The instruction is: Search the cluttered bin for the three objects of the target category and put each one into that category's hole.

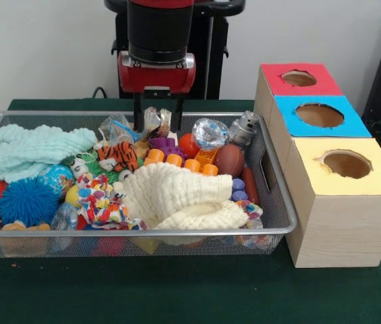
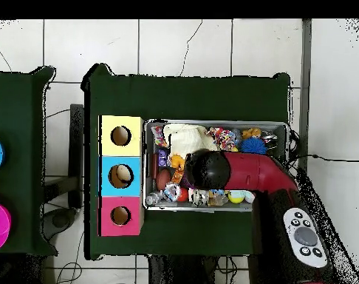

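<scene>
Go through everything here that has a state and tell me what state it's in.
Pincer: down at the bin's far side, fingers apart, holding nothing visible.
Bin: full of clutter.
Cream cloth: crumpled on top.
Red hole: looks empty.
Blue hole: something pale inside.
Yellow hole: looks empty.

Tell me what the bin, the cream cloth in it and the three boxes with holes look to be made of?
The bin looks like silver wire mesh: you can see through its walls. The cream cloth seems a soft woven fabric, crinkled and matte. The boxes look like pale wood, with grain lines on their sides; their red, blue and yellow tops seem painted or papered.
</scene>
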Tool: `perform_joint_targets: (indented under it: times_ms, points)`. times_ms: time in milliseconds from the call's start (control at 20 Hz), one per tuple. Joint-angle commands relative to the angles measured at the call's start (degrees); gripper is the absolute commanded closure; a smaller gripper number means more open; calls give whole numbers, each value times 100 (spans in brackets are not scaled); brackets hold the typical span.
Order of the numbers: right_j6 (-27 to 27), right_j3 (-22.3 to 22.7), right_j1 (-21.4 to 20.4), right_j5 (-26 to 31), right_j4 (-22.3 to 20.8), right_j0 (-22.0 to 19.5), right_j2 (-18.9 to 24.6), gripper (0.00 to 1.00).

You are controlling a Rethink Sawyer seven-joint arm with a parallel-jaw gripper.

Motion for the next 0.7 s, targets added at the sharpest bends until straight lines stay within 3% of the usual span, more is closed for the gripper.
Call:
perform_joint_targets:
  times_ms: [50,700]
  points:
    - [-1471,-905,170,1182,-285,-280,806,0]
    - [-2086,-2058,1067,1282,-853,-787,1397,0]
